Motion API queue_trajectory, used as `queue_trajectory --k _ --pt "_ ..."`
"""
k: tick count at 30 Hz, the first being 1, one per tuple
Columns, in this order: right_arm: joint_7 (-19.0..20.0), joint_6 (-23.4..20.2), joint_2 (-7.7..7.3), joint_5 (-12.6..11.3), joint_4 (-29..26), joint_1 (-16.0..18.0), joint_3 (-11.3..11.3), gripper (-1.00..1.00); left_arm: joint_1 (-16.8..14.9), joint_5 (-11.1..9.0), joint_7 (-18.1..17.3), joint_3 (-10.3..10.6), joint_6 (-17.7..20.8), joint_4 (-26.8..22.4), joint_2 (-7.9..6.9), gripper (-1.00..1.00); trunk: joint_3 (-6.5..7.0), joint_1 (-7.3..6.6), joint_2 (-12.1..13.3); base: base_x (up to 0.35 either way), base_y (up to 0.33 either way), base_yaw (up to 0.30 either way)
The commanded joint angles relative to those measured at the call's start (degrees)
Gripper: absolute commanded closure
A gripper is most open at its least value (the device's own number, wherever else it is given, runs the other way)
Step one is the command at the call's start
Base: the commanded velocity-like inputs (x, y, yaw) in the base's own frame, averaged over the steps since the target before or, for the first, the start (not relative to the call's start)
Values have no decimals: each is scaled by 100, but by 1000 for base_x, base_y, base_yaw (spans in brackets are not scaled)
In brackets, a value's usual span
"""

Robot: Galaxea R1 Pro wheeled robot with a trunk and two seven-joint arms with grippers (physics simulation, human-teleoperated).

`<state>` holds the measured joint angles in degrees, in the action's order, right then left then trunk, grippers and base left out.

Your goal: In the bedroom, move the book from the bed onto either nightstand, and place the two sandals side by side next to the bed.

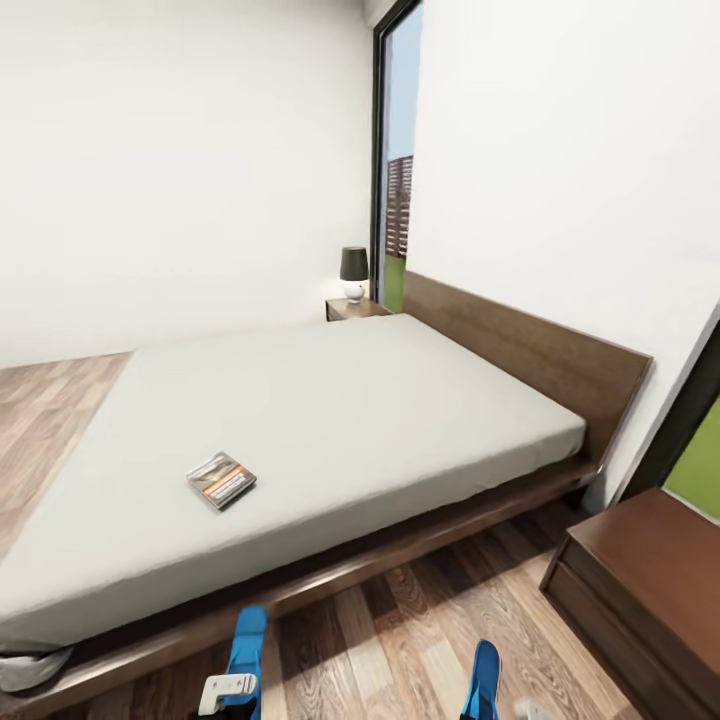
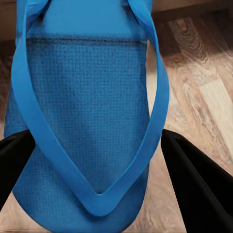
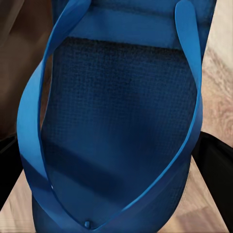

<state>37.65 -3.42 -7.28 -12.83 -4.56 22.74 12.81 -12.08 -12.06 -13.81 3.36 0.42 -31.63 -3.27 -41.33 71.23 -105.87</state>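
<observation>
Even, soft daylight fills the head view; the white walls (image 1: 180, 150) wash out almost to blank, and the tall window (image 1: 398, 180) is a darker strip. The mattress (image 1: 330, 420) is flatly lit, with a thin shadow under the bed frame (image 1: 400, 550). Straight edges splay outward toward the corners. In the right wrist view the sandal (image 3: 121, 121) sits in dim shade; both wrist views look soft and grainy.

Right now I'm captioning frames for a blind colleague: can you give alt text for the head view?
A thin paperback book lies on the pale mattress of a low dark-framed bed. Above the wood floor in front, two blue sandals are held apart in my grippers. A lamp stands on the far nightstand.
</observation>
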Motion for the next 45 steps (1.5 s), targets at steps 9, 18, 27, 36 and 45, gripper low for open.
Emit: queue_trajectory --k 9,18,27,36,45 --pt "23 -35 -2 -53 -1 1 3 100 -4 -60 1 33 4 1 -7 100 -5 -1 -2 0 0 292" --pt "21 -36 0 -53 0 0 3 100 -4 -60 1 33 6 1 -7 100 -5 -1 -2 0 0 292" --pt "19 -36 0 -53 -1 -1 3 100 -4 -60 1 33 7 4 -7 100 -5 -1 -2 0 0 292" --pt "22 -36 -2 -53 -1 0 3 100 -4 -60 1 32 5 1 -7 100 -5 -1 -2 0 0 292" --pt "23 -36 -5 -53 -1 1 3 100 -4 -60 1 33 8 5 -7 100 -5 -1 -2 0 0 281"
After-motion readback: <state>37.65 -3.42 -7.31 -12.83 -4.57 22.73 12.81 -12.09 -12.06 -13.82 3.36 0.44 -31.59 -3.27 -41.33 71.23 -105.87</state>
